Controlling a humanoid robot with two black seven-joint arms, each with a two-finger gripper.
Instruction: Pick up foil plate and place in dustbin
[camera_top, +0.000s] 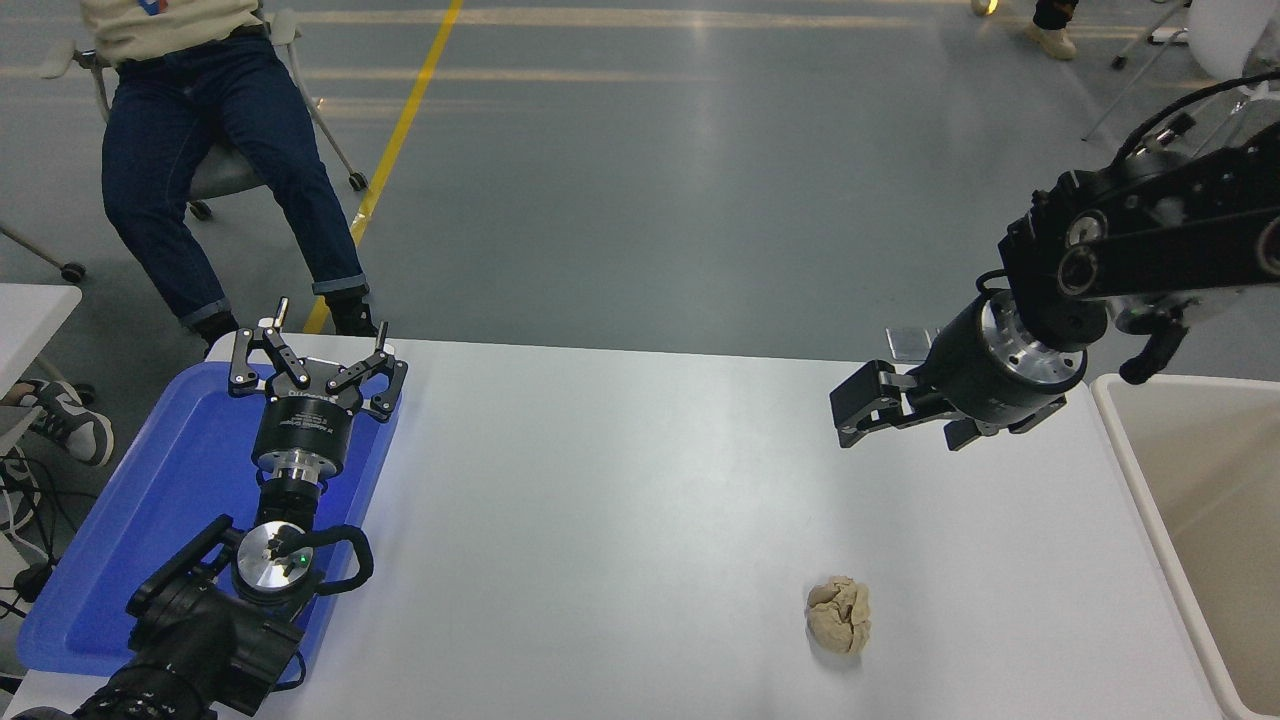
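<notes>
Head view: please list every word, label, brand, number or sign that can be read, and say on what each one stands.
No text can be read.
Left gripper: small white print on its black body, too small to read.
Person's top: a blue and red patch, cut off and blurred.
Right gripper, blue tray, dustbin, beige lump: no print visible.

The dustbin (1190, 480) stands against the table's right edge, only partly in frame. It is pale beige plastic with a thick rounded cream rim and smooth, plain inner walls. Its opening faces upward; the bottom lies outside the frame.
</notes>
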